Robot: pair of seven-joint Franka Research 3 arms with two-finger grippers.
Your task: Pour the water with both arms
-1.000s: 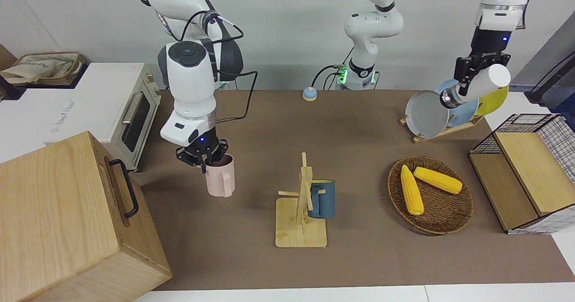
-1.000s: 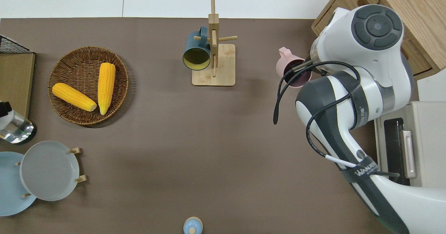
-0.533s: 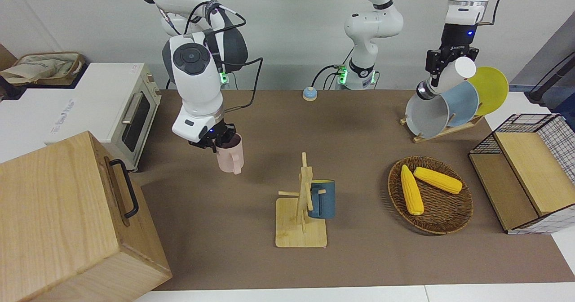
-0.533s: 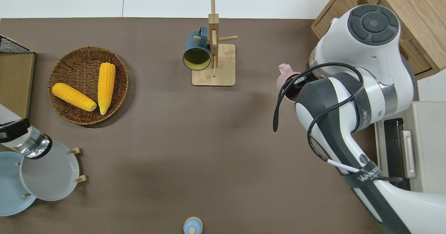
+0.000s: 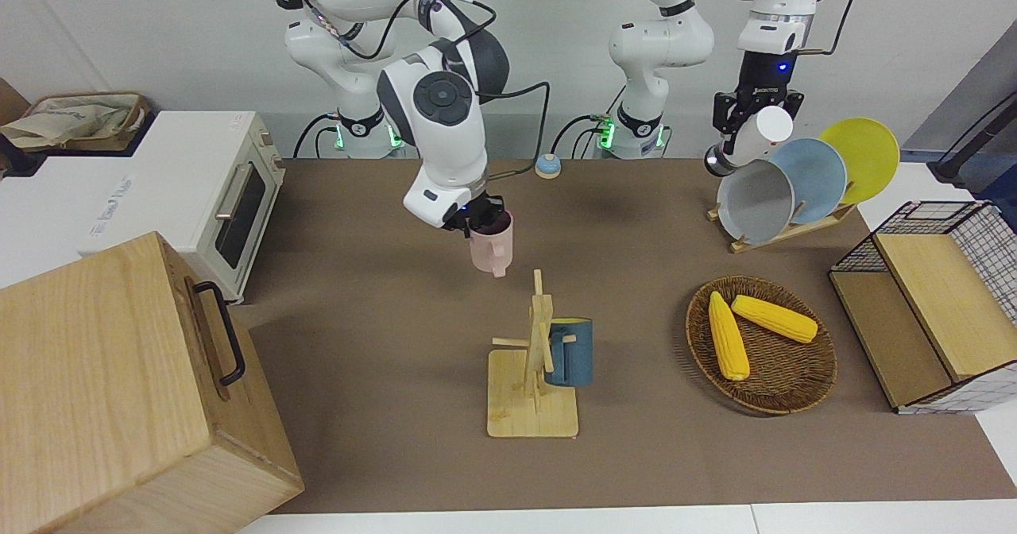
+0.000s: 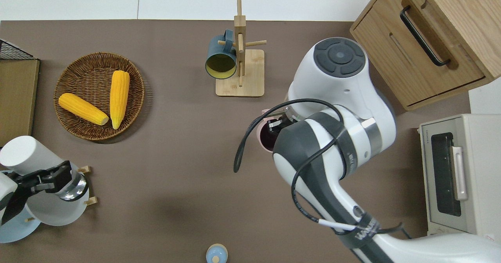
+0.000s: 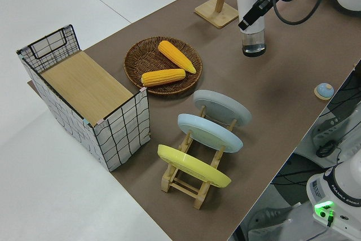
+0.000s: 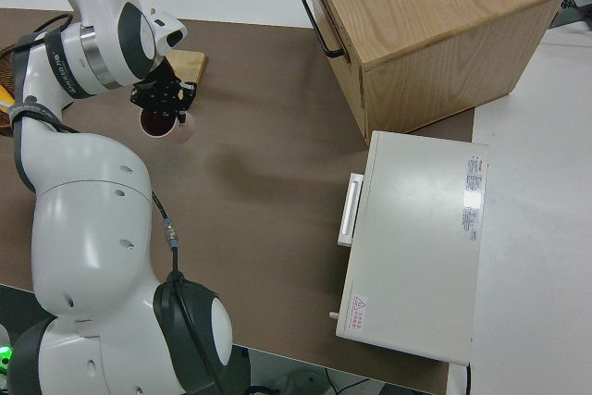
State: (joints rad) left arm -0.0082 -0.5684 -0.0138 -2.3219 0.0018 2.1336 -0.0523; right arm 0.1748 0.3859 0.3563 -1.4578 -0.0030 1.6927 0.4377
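The right gripper [image 5: 479, 220] has carried its pinched pink cup [image 5: 492, 248] midtable; the left gripper [image 5: 751, 117] clamps the bottle [image 5: 747, 141], ready to meet.

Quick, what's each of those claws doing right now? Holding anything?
Left gripper: shut on the white-capped water bottle, held in the air.
Right gripper: shut on the rim of the pink mug, lifted.

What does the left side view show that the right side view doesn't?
Only the left side view shows the left gripper holding the bottle, the basket with two corn cobs, the plate rack, the wire crate and the bell. Only the right side view shows the right gripper holding the pink mug, the wooden box and the toaster oven. Both show the mug stand and the brown table.
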